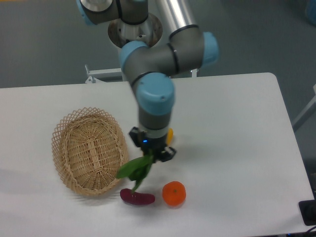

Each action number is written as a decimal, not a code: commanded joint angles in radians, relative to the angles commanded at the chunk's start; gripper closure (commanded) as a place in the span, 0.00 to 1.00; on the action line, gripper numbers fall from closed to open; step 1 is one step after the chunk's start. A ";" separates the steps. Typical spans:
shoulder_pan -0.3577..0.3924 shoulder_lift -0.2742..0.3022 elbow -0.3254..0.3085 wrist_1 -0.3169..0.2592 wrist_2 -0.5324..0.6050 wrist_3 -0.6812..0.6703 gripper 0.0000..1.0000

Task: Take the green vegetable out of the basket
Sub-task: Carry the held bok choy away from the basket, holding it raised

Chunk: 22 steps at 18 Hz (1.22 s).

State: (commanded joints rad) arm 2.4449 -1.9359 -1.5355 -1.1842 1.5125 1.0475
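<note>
The green vegetable (137,168) hangs from my gripper (151,154), its dark green leaves drooping down and to the left, just right of the basket's rim. My gripper is shut on its stalk end, which is hidden between the fingers. The oval tan wicker basket (90,150) lies on the white table to the left of the gripper, and nothing shows inside it. The vegetable is outside the basket, above the table.
A purple eggplant-like piece (137,197) lies on the table just below the hanging leaves. An orange fruit (174,193) sits right of it. A yellow fruit (170,134) peeks out behind the gripper's wrist. The table's front edge is close below.
</note>
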 joint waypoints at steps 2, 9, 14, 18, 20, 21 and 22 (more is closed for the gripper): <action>0.048 -0.003 0.008 0.000 0.000 0.044 0.78; 0.155 -0.067 0.067 0.002 0.075 0.247 0.79; 0.203 -0.106 0.136 -0.015 0.063 0.259 0.79; 0.206 -0.133 0.170 -0.018 0.063 0.261 0.78; 0.206 -0.143 0.186 -0.035 0.064 0.261 0.78; 0.206 -0.144 0.189 -0.040 0.064 0.259 0.78; 0.206 -0.146 0.193 -0.044 0.066 0.259 0.78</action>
State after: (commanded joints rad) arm 2.6507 -2.0816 -1.3423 -1.2287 1.5785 1.3070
